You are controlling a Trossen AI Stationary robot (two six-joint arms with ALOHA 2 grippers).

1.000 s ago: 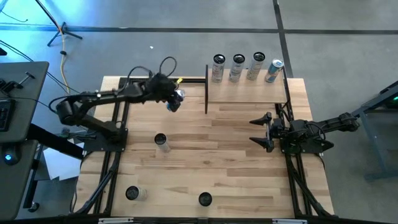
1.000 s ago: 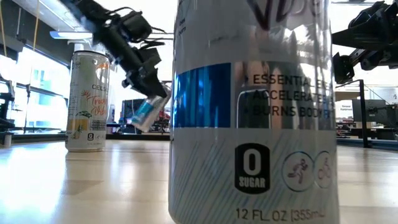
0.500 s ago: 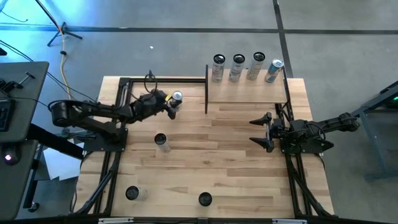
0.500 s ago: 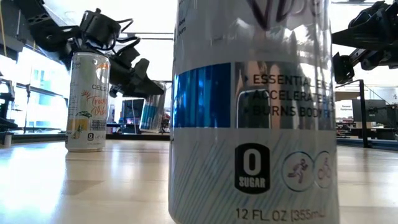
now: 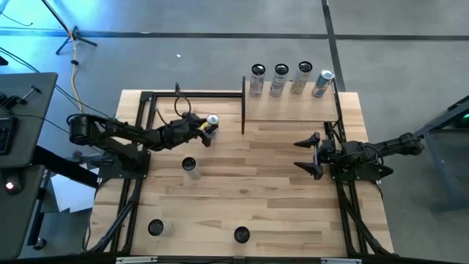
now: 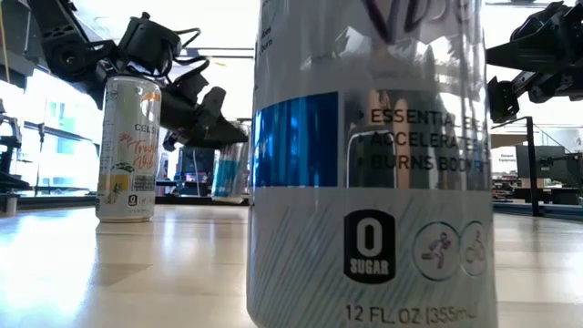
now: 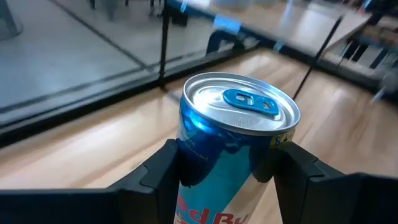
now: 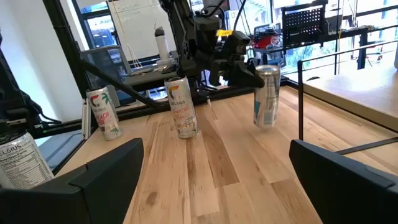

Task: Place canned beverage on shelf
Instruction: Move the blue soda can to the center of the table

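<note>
High view: left gripper (image 5: pixel 208 130) clamps blue can (image 5: pixel 212 121) upright just above tabletop beside shelf (image 5: pixel 289 108); right gripper (image 5: pixel 308 155) idle (jaws spread).

table (image 5: pixel 278 198): three cans (image 5: pixel 190 167) standing | shelf (image 5: pixel 289 110): four cans (image 5: pixel 281 78) in row

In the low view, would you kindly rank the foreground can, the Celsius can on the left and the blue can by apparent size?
1. Foreground can, largest only because it is nearest.
2. Celsius can.
3. Blue can, farthest, held by the left gripper.
True sizes can't be compared.
</note>
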